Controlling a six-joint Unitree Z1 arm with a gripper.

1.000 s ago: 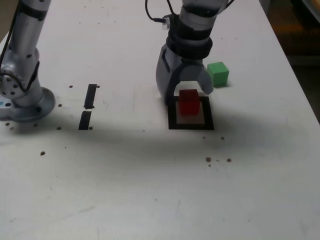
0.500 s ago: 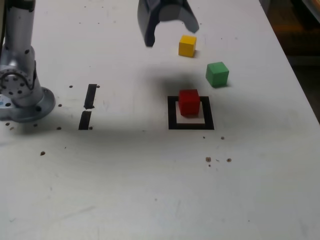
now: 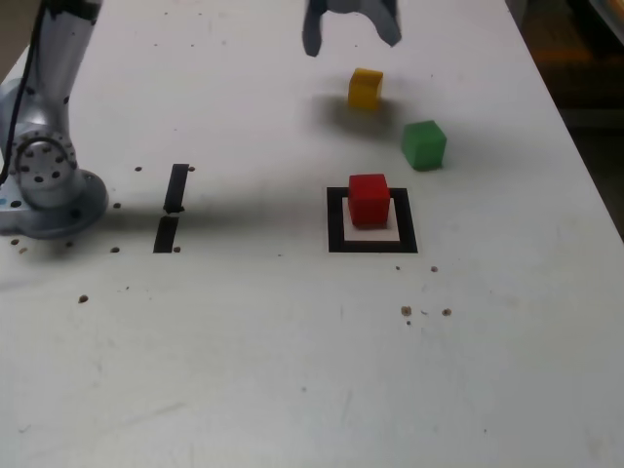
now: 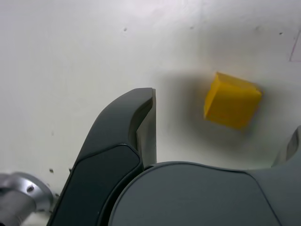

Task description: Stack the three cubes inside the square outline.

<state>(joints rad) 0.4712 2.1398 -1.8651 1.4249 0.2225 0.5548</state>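
Three cubes and a square outline, with the gripper open near the yellow cube.

In the exterior view, taking the square outline (image 3: 336,222) as our dial's centre, we find the red cube (image 3: 369,201) within the frame, set toward 12 o'clock and overlapping its border in our line of sight. The green cube (image 3: 424,146) lies outside at 1 o'clock, and the yellow cube (image 3: 366,90) farther out at 12 o'clock. We see the gripper (image 3: 352,46) between 11 and 12 o'clock of the yellow cube, its jaws wide and holding nothing. In the wrist view, we see the yellow cube across the opening between the two fingertips, touching neither.

We note solid colours and plain, flat faces on all three cubes. The outline is a flat black band around a pale centre; at its 9 o'clock, two short black strips (image 3: 176,187) lie end to end. The pale tabletop (image 3: 292,361) carries small dark specks and faint scuffs. The gripper's casing is smooth, dark grey and curved, with seam lines; its fingers taper inward like hooks. A soft shadow surrounds the yellow cube.
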